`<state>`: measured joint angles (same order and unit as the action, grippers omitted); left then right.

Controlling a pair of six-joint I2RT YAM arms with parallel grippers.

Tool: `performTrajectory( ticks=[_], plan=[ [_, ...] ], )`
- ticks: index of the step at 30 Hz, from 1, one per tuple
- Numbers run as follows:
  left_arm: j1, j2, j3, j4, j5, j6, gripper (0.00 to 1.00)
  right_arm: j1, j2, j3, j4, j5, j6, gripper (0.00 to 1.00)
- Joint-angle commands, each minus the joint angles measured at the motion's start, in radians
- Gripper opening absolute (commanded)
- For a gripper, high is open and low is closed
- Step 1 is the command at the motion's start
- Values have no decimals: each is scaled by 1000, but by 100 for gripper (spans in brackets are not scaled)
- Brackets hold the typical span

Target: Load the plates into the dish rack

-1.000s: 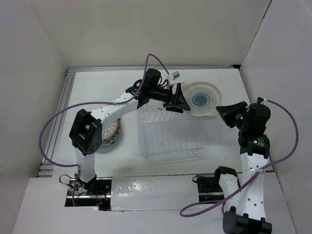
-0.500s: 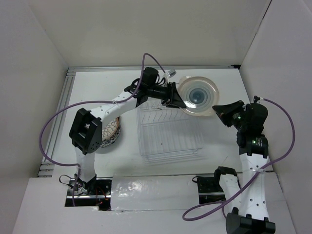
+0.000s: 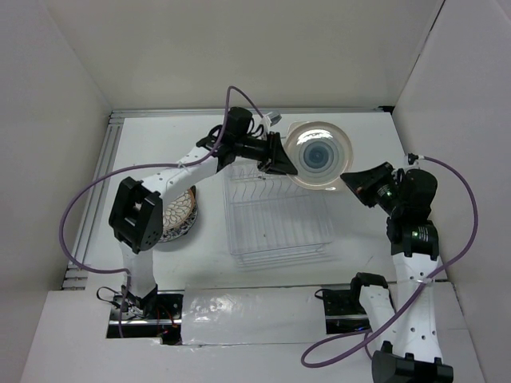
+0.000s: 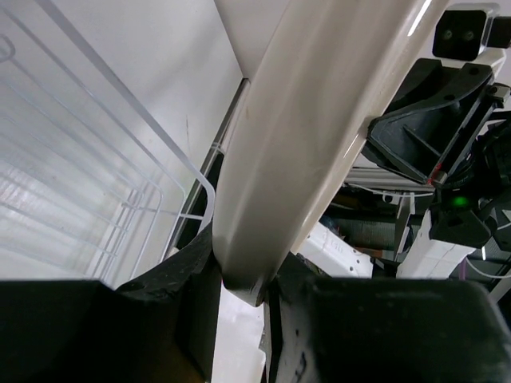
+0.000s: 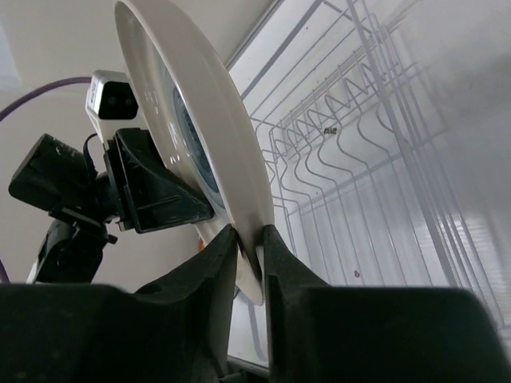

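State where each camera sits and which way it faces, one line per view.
Top external: above and behind the bases, looking down; both arms show, left gripper and right gripper meeting at the cream plate by the dish rack.
Left wrist: looks along its fingers, clamped on the plate's rim, toward the right arm.
Right wrist: looks past its fingers, around the rim, toward the left gripper.
All share plate and rack.
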<state>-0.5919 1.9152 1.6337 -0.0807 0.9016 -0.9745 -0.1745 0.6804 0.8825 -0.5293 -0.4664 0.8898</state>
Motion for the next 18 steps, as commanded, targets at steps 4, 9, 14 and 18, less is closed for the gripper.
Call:
performTrajectory(
  ticks=[4,9,14,18],
  plan=[
    [7,-133,46,-27,112,114,0,7,56,56,117,-109,-90,67],
    [32,-151,72,-95,186,151,0,7,131,107,103,-179,-186,85],
    [47,-162,103,-158,210,195,0,9,205,108,164,-364,-250,72],
    [56,-156,126,-215,220,233,0,21,211,88,248,-471,-239,55]
  ],
)
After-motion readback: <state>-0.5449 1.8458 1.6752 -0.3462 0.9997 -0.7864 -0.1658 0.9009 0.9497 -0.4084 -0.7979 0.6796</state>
